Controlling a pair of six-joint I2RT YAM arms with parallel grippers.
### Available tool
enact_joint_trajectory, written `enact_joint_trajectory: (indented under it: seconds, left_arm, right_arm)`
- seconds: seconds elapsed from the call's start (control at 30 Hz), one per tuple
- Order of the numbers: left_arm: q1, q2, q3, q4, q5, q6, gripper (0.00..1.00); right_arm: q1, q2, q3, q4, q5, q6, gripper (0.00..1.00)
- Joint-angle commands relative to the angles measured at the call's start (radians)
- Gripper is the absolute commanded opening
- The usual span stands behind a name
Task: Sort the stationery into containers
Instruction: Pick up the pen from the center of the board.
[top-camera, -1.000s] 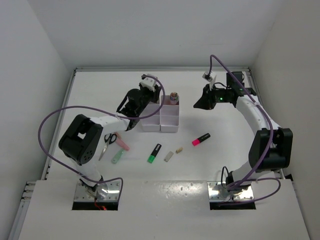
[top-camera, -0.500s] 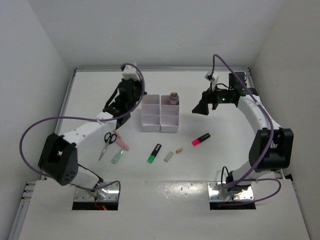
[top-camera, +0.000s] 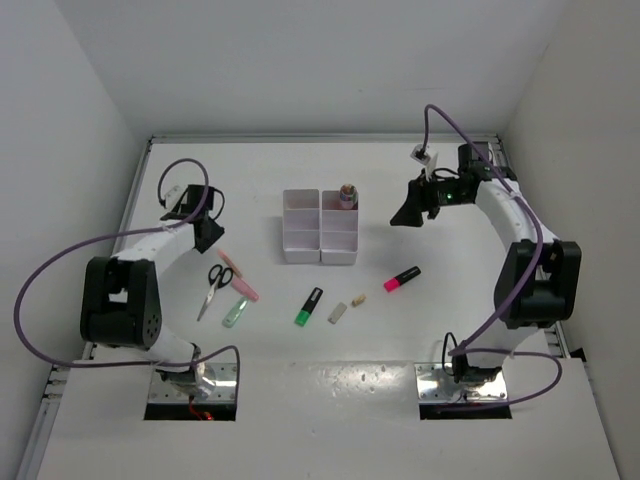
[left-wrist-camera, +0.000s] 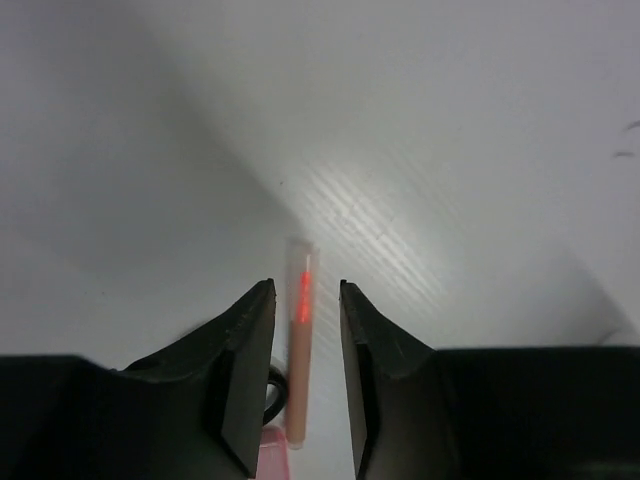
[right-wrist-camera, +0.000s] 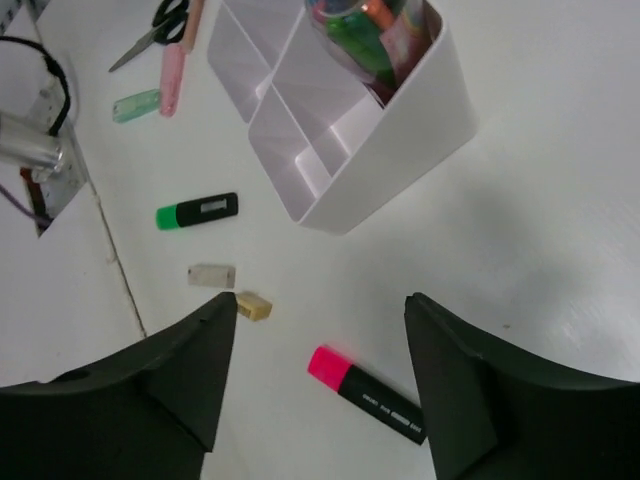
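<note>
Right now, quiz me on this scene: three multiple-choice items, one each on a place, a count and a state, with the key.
1. Where is the pink highlighter with the black cap? A. Inside the white plastic six-compartment organiser. B. Left of it. C. Right of it, nearer the arm bases.
2. How many highlighters lie outside the organiser? A. Two. B. Four. C. None.
3. The right gripper's jaws are: A. Shut on an eraser. B. Wide open, empty. C. Shut on a pen.
Key: 1 C, the top view shows it there; 2 A, the pink one and the green highlighter with the black cap; 3 B, its wrist view shows the table and the pink highlighter lying on it between them.
</note>
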Motion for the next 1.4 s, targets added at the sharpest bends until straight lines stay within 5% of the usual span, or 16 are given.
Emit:
enact_joint_trajectory:
  seconds: [0.0,0.17,0.67,1.17,1.27,1.3,1.37]
  left_arm:
    - [0.022,0.046,0.013,-0.021,0.123,-0.028,0.37]
    - [0.022,0.126,0.045,-0.005,0.139,-0.028,0.42]
    - [0.022,0.246,0.083,-0.005,0.111,-0.037,0.40]
    - [0.013,0.226,0.140,-0.035,0.163,0.033,0.00]
    - [-0.046,0.128,0.195,-0.013,0.244,0.067,0.00]
    - [-0.065,0.100,0.209,0.005,0.272,0.104,0.00]
    - [-0.123,0.016,0.232,0.072,0.370,0.156,0.00]
  right_arm:
    - [-0.005,-0.122,-0.077,0.156,0.105,0.041,0.73]
    - [-0.005,-0.180,-0.129,0.211,0.136,0.064,0.58]
    - [-0.015,-0.156,-0.101,0.180,0.105,0.064,0.58]
    - [-0.042,-0.165,-0.101,0.180,0.068,0.064,0.58]
    - [-0.042,-0.174,-0.101,0.180,0.068,0.064,0.70]
    - [-0.042,-0.174,-0.101,0.180,0.068,0.064,0.87]
    - [-0.042,-0.186,-0.124,0.198,0.068,0.050,0.88]
